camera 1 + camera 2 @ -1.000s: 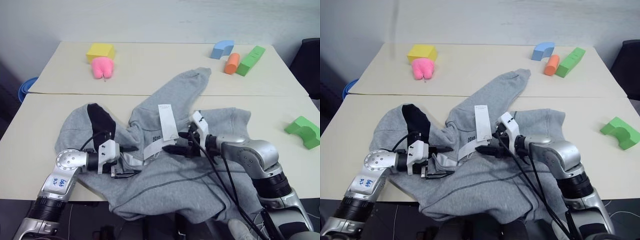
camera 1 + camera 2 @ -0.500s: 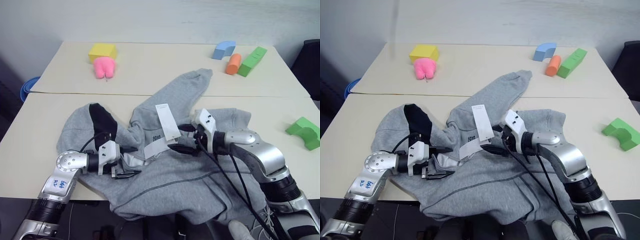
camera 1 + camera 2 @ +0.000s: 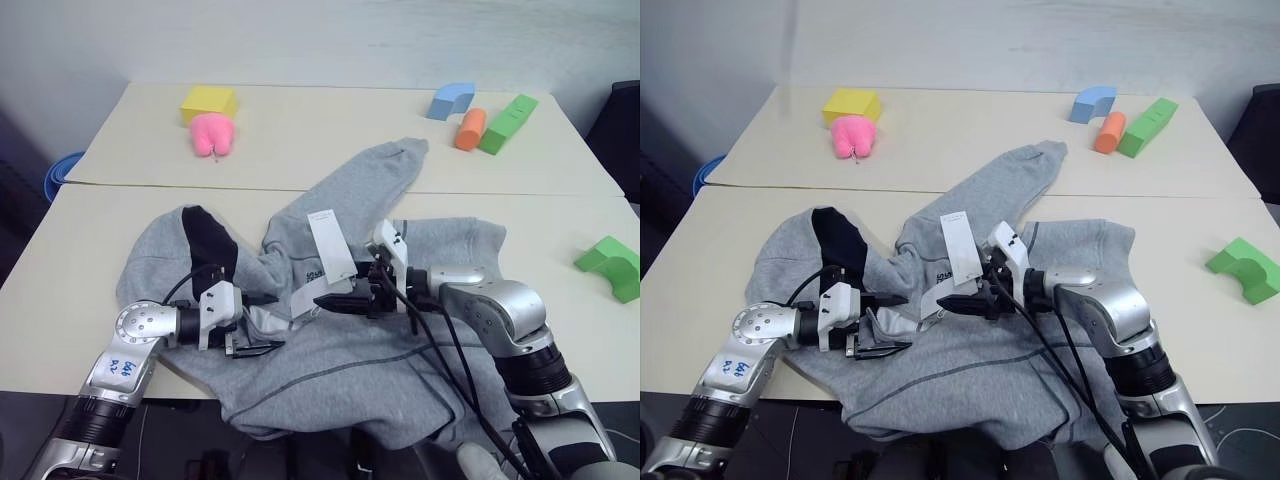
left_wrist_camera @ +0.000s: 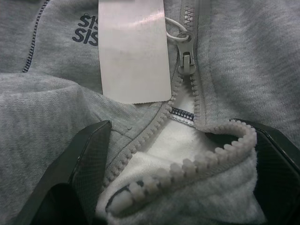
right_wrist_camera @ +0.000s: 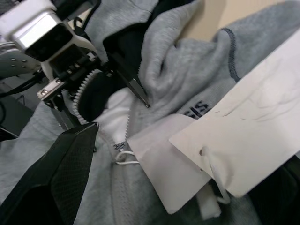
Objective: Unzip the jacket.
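Right hand (image 3: 335, 297) nearer zipper than before (fingers apart), jacket (image 3: 400, 360) unmoved

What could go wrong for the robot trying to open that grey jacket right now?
The white paper tags hang right beside the zipper pull, so the open right gripper might close on paper instead of the pull. The left gripper stands wide around the collar edge; if it does not hold firmly, the whole jacket may slide rather than unzip. The jacket's hem hangs over the table's front edge, so a tug could drag it off.
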`<state>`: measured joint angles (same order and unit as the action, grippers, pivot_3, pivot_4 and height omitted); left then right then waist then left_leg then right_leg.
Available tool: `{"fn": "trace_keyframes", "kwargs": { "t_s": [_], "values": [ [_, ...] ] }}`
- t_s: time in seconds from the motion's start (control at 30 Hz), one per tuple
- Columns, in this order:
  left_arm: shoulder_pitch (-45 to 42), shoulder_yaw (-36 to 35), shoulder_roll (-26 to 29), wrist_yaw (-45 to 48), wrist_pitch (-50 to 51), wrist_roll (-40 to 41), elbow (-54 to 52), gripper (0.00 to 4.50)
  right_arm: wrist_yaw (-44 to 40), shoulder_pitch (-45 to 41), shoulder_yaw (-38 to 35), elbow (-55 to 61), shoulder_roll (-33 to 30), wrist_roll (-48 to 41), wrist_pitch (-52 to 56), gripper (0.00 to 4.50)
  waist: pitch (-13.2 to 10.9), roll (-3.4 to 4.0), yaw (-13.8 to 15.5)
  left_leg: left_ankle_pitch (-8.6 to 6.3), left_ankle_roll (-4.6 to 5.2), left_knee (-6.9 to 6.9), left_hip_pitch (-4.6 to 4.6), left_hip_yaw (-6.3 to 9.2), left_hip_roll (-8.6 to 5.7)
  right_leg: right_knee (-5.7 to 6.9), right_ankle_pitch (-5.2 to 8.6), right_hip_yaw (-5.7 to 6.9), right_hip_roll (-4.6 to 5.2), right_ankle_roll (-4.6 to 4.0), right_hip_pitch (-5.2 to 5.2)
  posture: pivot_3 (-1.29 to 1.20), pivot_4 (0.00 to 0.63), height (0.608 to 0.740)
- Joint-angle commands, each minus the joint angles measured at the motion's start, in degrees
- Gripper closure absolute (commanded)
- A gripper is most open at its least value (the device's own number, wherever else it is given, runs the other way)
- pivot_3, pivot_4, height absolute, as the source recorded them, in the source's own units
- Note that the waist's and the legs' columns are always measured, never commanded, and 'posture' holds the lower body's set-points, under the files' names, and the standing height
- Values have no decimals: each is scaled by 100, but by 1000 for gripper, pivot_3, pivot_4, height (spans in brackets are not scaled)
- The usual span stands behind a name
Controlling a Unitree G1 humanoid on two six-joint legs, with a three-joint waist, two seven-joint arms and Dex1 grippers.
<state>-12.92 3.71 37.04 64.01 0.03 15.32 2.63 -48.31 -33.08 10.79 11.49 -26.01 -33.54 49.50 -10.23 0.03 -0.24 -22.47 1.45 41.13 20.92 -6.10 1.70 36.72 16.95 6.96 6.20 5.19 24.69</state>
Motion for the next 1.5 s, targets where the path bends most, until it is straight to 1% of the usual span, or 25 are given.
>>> {"fn": "trace_keyframes", "kwargs": {
  "t_s": [0.03, 0.17, 0.3, 0.37, 0.4, 0.5, 0.63, 0.73, 0.77, 0.8, 0.87, 0.93, 1.1, 1.2, 1.37, 1.43, 1.5],
  "values": [
    [116, 68, 21, 3, -2, -80, -20, 294, -50, -93, -106, 291, 143, -83, -256, 0, 0, 0, -1, 0, 0, 0, 0, 2, 1, 0, 0, 3, 0, 0, -1, 0, 150, 740],
    [117, 97, -3, -15, 12, -88, -29, 294, -34, -53, 192, 154, 171, 353, -657, 0, 0, 0, -3, 0, 0, 0, 0, 3, -1, 0, 0, 5, 1, 0, -2, 0, 150, 740],
    [87, 95, -9, -20, 14, -89, -7, 294, 35, -66, 238, 37, 258, 397, -546, 0, 0, 0, -1, 0, 0, 0, 0, 5, -1, 0, 0, 8, 1, 0, -2, 0, 150, 740],
    [77, 89, -6, -21, 8, -93, 5, 249, 48, -50, 381, -34, 220, 491, -390, 368, 0, 0, -3, 0, 0, 1, 0, 5, -2, 0, 0, 8, 1, 0, -4, 0, 150, 740],
    [69, 89, -7, -24, 7, -96, 10, 249, 90, -43, 406, -74, 234, 531, -332, 579, 0, 0, -4, 0, 0, 0, 0, 6, -1, 0, 0, 9, 1, 0, -5, 0, 150, 740],
    [73, 85, -10, -38, 10, -99, -3, 249, 120, -30, 398, -108, 272, 565, -301, 1545, 0, 0, -3, 0, 0, 1, 0, 8, -1, 0, 0, 11, 2, 0, -5, 0, 150, 740],
    [95, 73, -2, -51, 16, -97, -23, 249, -80, 18, 386, 78, 86, 578, -438, 2860, 0, 0, -1, 0, 0, 0, 0, 8, -2, -1, 0, 11, 3, 0, -5, 0, 150, 740],
    [93, 80, 1, -57, 15, -111, -14, 249, -276, 70, 414, 207, -203, 914, -1056, 3861, 0, 0, 1, 1, 1, 1, 0, 9, -2, -1, 0, 12, 3, 0, -7, 0, 150, 740],
    [89, 83, 1, -66, 15, -121, -5, 249, -315, 103, 440, 226, -396, 1215, -1486, 4257, 0, 0, 2, 1, 1, 1, 1, 9, -4, -2, 0, 12, 5, 0, -6, 0, 150, 740],
    [86, 86, 1, -73, 15, -127, 1, 249, -341, 129, 457, 226, -523, 1425, -1791, 4452, 0, 0, 3, 1, 1, 1, 0, 10, -4, -2, 0, 13, 5, 0, -7, 0, 150, 740],
    [87, 92, 4, -104, 31, -144, 13, 249, -376, 183, 428, 189, -672, 1677, -2277, 4452, 0, 0, 1, 1, 1, 1, 0, 10, -4, -6, 0, 14, 5, 0, -8, 0, 150, 740],
    [81, 106, 0, -128, 38, -164, 46, 249, -241, 279, 162, 170, -706, 1784, -2703, 4452, 0, 0, 4, 1, 1, 0, 0, 11, -3, -7, 0, 15, 4, 0, -9, 0, 150, 740],
    [73, 232, 21, -140, 67, -264, 143, 249, 42, 575, -422, 40, -1080, 2377, -4063, 4452, 0, 0, 29, 2, 3, 3, 0, 15, -8, -7, 0, 20, 10, 1, -15, 0, 150, 740],
    [93, 305, 67, -134, 112, -306, 155, 249, 242, 893, -1000, 41, -1318, 2420, -4391, 4452, 0, 0, 31, 3, 4, 4, 0, 24, -11, -11, 0, 28, 14, 1, -22, 0, 150, 740],
    [203, 424, 227, -80, 197, -451, 302, 249, 171, 1794, -2179, 52, -1823, 2071, -4236, 4452, 3, 5, 36, 3, 5, 3, -6, 26, -10, -13, 0, 30, 14, 1, -30, 0, 150, 740],
    [281, 510, 335, -42, 41, -604, 467, 249, 23, 2220, -2643, -119, -2055, 2035, -4425, 4452, 4, 7, 33, 3, 5, -6, -26, 21, -8, -17, 0, 27, 12, 1, -44, 0, 150, 740],
    [351, 508, 373, -97, 61, -608, 537, 249, -174, 2687, -3137, -537, -2335, 2113, -4856, 4452, 11, 19, 22, 3, 5, -25, -70, 19, -6, -33, 0, 26, 10, 1, -84, 0, 150, 740]
  ]
}}
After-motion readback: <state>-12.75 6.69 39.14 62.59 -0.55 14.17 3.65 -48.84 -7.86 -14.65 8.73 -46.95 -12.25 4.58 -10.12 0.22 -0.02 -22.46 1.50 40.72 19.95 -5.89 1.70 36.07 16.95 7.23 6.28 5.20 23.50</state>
